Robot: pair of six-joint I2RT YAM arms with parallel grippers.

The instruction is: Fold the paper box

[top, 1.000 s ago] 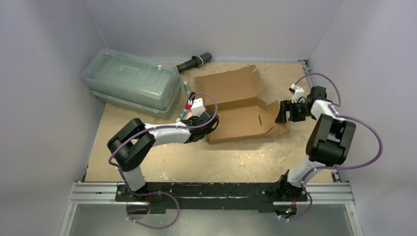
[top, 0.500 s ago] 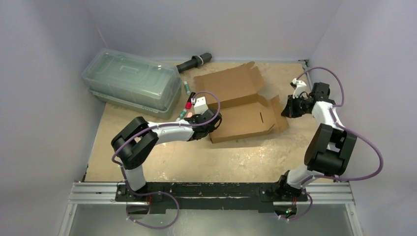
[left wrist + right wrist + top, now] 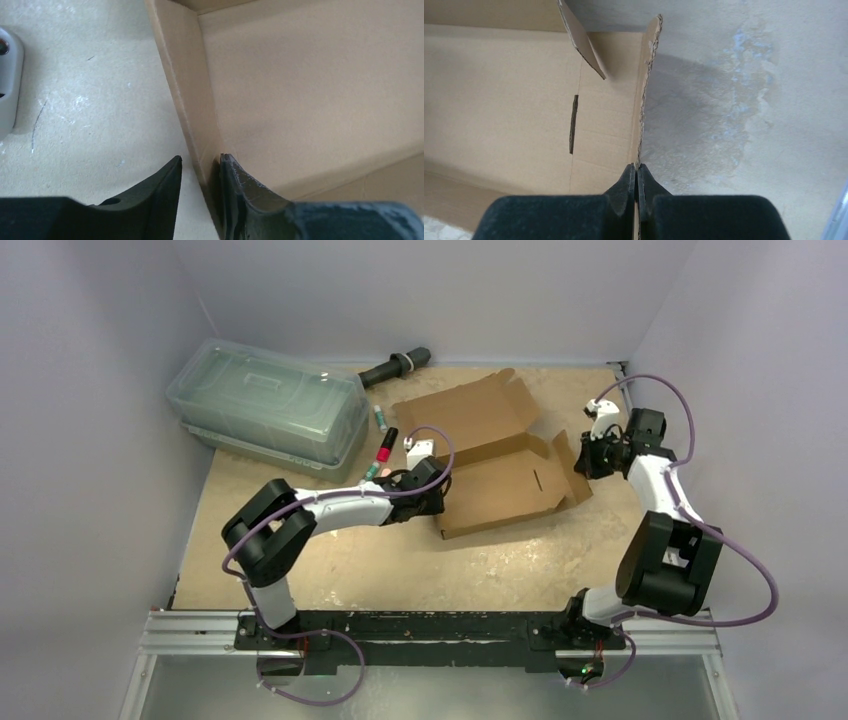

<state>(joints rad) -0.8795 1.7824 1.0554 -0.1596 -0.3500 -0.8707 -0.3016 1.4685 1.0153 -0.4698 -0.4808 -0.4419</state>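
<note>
The paper box (image 3: 500, 475) is a brown cardboard sheet lying mid-table, its lid panel (image 3: 465, 410) spread toward the back and its side walls partly raised. My left gripper (image 3: 437, 495) is at the box's near-left corner. In the left wrist view its jaws (image 3: 200, 159) are open and straddle the left wall (image 3: 187, 80); the right finger touches the wall's inner face and the left finger stands apart. My right gripper (image 3: 583, 458) is at the box's right end. In the right wrist view it (image 3: 637, 167) is shut on the edge of the upright right flap (image 3: 644, 90).
A clear greenish lidded container (image 3: 268, 405) stands at the back left. A black handled tool (image 3: 395, 367) lies by the back wall. Markers (image 3: 385, 445) lie between the container and the box. Enclosure walls stand close on the left, back and right.
The right gripper shut on the right flap and lifted it upright. The left jaws went from shut to open around the left wall. The box slid slightly right and turned.
</note>
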